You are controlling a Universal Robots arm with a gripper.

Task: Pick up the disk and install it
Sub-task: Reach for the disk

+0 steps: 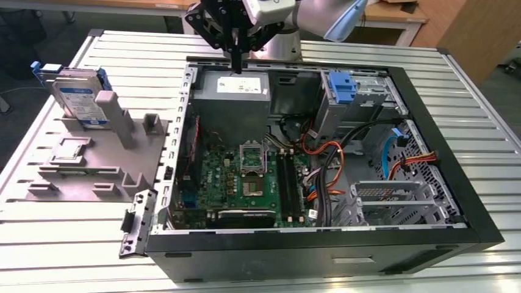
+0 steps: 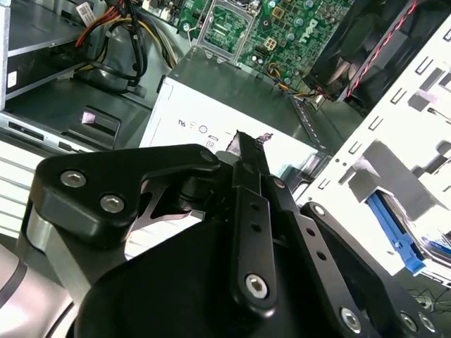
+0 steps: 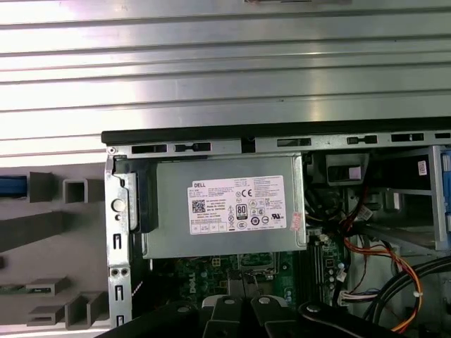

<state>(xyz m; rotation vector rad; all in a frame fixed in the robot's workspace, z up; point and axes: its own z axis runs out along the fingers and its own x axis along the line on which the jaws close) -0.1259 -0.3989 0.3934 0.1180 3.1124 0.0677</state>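
exterior view: my gripper (image 1: 237, 66) hangs over the big grey power-supply box with the white label (image 1: 232, 91), at the back edge of the open black pc case (image 1: 326, 244). the disk, a flat grey metal drive with blue-and-white label in a blue plastic carrier (image 1: 79, 97), stands on edge in the grey fixture (image 1: 106, 174) in the upper left of the frame, well apart from me. pick not started. my call: spread the fingers before descending, come in square to the drive's faces, and stay off the fixture posts.
second wrist view: fingers (image 2: 246, 183) pressed together, holding nothing, tips over the white label.
first wrist view: power-supply box (image 3: 225, 208) right under me.
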